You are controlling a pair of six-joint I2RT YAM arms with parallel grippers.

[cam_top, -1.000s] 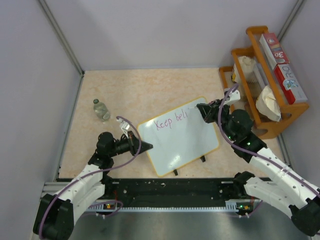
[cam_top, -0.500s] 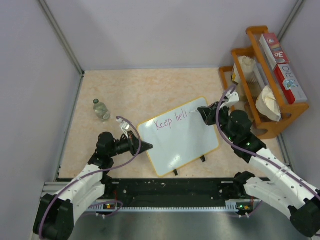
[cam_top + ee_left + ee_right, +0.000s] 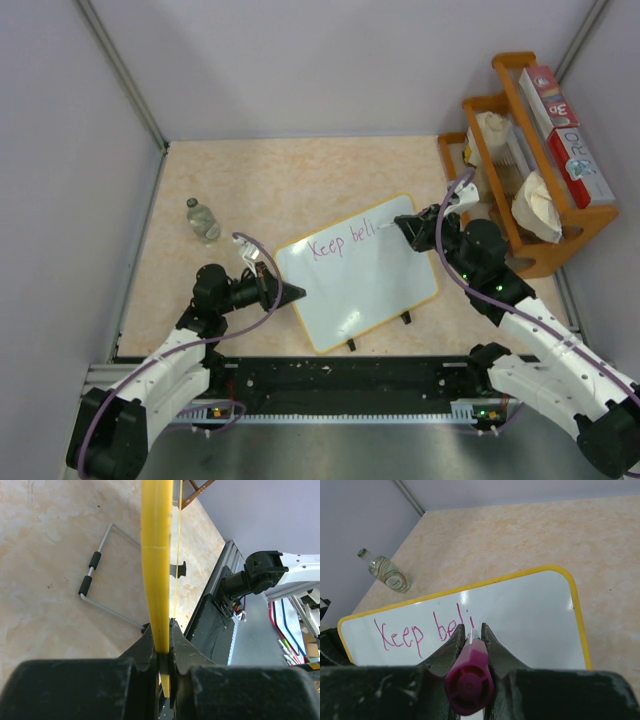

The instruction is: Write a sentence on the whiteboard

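The whiteboard point(image 3: 365, 275) lies tilted on the table, white with a yellow rim and black clips on its near edge. The sentence point(image 3: 340, 241) reads "Keep beli" in purple-pink along the far edge; it also shows in the right wrist view point(image 3: 422, 630). My left gripper point(image 3: 296, 293) is shut on the board's left rim, seen edge-on as a yellow strip point(image 3: 156, 570) in the left wrist view. My right gripper point(image 3: 402, 227) is shut on a magenta marker point(image 3: 469, 677), its tip at the last letter.
A small glass bottle point(image 3: 203, 220) stands at the left of the table, also in the right wrist view point(image 3: 387, 571). A wooden rack point(image 3: 530, 170) with boxes and cloths stands at the right. Grey walls enclose the table. A wire stand point(image 3: 102, 575) is under the board.
The right gripper with the marker has barely moved. The left arm has not moved.
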